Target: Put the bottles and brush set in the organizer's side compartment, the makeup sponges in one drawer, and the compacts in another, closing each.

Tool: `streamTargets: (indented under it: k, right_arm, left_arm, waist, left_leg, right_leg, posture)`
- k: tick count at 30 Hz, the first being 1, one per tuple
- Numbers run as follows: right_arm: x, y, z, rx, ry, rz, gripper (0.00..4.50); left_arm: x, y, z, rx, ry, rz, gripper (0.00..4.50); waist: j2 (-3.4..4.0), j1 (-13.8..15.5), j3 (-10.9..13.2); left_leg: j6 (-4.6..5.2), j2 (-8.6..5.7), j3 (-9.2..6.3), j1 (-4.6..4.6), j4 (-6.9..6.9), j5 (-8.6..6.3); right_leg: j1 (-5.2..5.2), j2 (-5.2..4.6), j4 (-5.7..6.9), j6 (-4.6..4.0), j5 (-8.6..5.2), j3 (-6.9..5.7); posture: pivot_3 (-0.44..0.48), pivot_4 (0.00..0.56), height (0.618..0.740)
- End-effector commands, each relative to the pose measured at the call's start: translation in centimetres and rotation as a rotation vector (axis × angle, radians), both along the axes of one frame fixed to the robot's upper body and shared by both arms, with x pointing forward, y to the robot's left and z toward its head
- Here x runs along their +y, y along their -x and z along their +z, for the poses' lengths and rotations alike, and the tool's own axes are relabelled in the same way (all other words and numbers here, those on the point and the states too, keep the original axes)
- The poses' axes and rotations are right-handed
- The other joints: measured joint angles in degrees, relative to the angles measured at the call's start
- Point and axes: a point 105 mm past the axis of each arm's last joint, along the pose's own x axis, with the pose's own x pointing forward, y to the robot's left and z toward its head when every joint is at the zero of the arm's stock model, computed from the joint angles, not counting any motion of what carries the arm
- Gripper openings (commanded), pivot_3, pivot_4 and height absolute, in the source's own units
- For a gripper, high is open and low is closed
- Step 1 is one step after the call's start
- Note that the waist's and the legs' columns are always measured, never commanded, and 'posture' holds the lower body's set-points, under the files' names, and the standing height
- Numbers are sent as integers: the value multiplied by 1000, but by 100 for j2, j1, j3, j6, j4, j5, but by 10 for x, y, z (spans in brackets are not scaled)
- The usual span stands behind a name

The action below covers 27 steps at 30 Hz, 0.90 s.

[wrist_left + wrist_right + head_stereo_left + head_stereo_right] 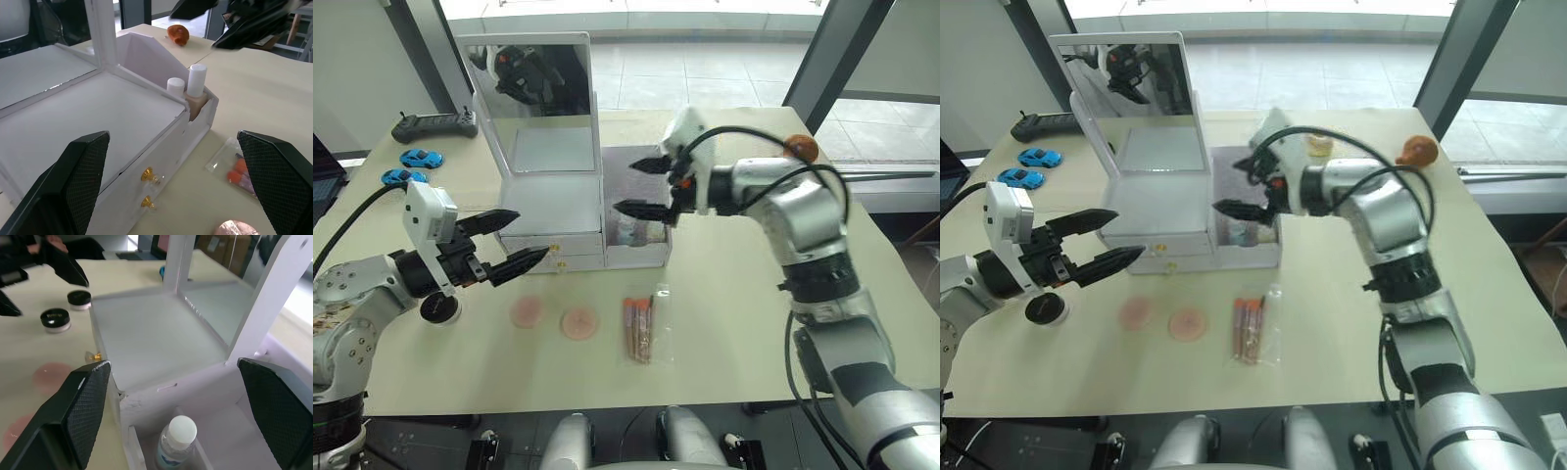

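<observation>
Both bottles (193, 93) in side bin (641, 250), right fingers (644, 186) wide open above it, left fingers (514, 242) wide open, empty, brush set (641, 328) on worktop (724, 343)

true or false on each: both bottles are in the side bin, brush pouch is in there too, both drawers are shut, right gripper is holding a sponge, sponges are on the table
1. Both bottles stand in the side compartment. True.
2. The brush set is in the compartment too. False: it lies on the table in front of the organizer.
3. Both drawers are shut. True.
4. The right gripper holds a sponge. False: it is open and empty above the compartment.
5. The makeup sponges lie on the table. True.
</observation>
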Motion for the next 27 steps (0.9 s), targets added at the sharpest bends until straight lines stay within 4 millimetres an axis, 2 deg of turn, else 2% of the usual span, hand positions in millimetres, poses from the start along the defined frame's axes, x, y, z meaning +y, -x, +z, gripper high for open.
streamTargets:
  k: [1, 3, 5, 8, 12, 14, 17, 20, 27]
  right_arm:
    - [-34, 16, 5, -11, -59, -22, 4477]
    - [-62, 24, -5, -1, -52, -79, 4477]
    - [-94, 28, -16, 4, -44, -180, 4477]
    - [-146, 40, -42, 20, -1, -364, 4477]
    - [-191, 64, -66, 70, -36, -547, 4477]
    - [-209, 73, -81, 87, -3, -616, 4477]
    - [-223, 78, -90, 97, -6, -673, 4477]
    - [-229, 78, -92, 97, 4, -688, 4477]
    - [-233, 77, -82, 73, 19, -683, 4477]
  left_arm:
    - [47, -2, 11, -20, -32, 112, 4500]
    - [83, -6, 11, -15, -55, 209, 4500]
    - [110, -6, 10, -3, -74, 272, 4500]
    - [156, -7, 9, -8, -132, 419, 4500]
    - [215, -1, 8, -31, -149, 633, 4500]
    - [235, 7, 3, -27, -159, 704, 4500]
    - [241, 12, -9, 8, -157, 696, 4500]
    - [243, 12, -10, 10, -153, 693, 4500]
    - [204, -11, 14, -48, -105, 477, 4500]
  waist:
    - [-6, -1, -4]
    - [-6, 0, -3]
    - [-2, 6, -1]
    - [0, 23, -1]
    - [-5, 30, -3]
    - [-8, -2, -5]
    - [-3, -29, -5]
    - [-8, -6, -5]
    - [-31, 63, -17]
  left_leg:
    - [0, 0, 0, 1, -3, 0]
    - [0, 2, 0, 0, -3, 0]
    - [0, 1, 5, -2, -4, 0]
    - [0, -1, 10, -2, -6, 0]
    - [0, 1, 12, -2, -9, 0]
    - [0, 4, 16, 1, -12, 0]
    - [0, 6, 26, 5, -20, 0]
    - [0, 9, 26, 8, -20, 0]
    - [-1, 0, 26, -2, -11, 0]
  right_leg:
    - [-1, 1, 0, 0, 0, 0]
    - [-2, 4, -2, 0, -2, -3]
    - [-4, 3, -9, 14, -12, -2]
    - [-3, -1, -13, 24, -18, -1]
    - [-2, 0, -13, 39, -27, -1]
    - [-3, 0, -13, 40, -27, -1]
    - [-4, -2, -13, 43, -30, 2]
    - [-5, 1, -9, 43, -30, 0]
    - [0, -8, -11, 47, -31, 0]
  posture:
    - [0, 150, 740]
    - [0, 150, 740]
    - [0, 150, 740]
    - [0, 150, 740]
    - [0, 150, 740]
    - [0, 150, 740]
    - [0, 150, 740]
    - [0, 150, 740]
    - [0, 150, 740]
